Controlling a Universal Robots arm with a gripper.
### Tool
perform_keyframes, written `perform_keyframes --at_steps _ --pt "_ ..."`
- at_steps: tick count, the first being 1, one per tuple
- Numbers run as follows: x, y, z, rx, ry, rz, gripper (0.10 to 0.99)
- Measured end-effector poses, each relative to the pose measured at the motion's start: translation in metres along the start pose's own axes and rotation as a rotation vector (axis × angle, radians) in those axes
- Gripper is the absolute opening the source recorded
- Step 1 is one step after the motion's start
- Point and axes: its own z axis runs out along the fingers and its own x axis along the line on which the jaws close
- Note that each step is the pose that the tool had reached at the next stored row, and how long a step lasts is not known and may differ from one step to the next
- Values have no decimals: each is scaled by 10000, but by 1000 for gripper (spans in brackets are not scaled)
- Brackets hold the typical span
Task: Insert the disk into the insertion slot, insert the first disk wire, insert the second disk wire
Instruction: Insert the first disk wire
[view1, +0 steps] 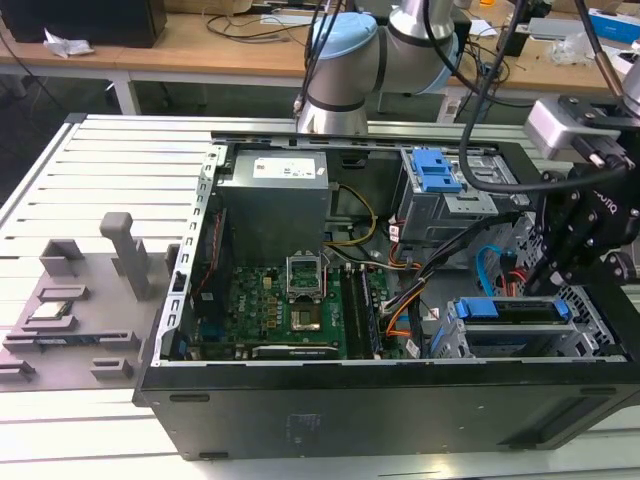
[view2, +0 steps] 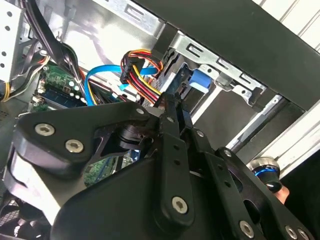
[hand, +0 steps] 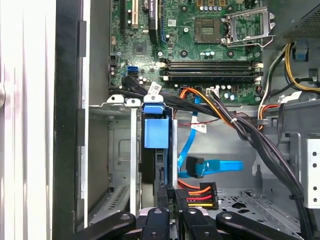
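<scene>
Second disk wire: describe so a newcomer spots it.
In the computer case, look beside the blue-framed disk. The second disk wire is a slim, flat cable. It is the only light-blue cable; the neighbouring first disk wire is red, orange, black.

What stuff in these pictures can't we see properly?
1. First wrist view: the disk stands edge-on in the insertion slot, so its flat faces are hidden.
2. First wrist view: the gripper covers the spot between the first disk wire plug and the disk, so whether it is plugged in cannot be told.
3. Second wrist view: the gripper's black body hides where the second disk wire runs down.
</scene>
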Motion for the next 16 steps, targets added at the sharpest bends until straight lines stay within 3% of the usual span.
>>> perform_keyframes --at_steps 6,16 --pt "12 -44 31 -19 2 -1 169" --pt "40 -51 93 -22 1 27 169"
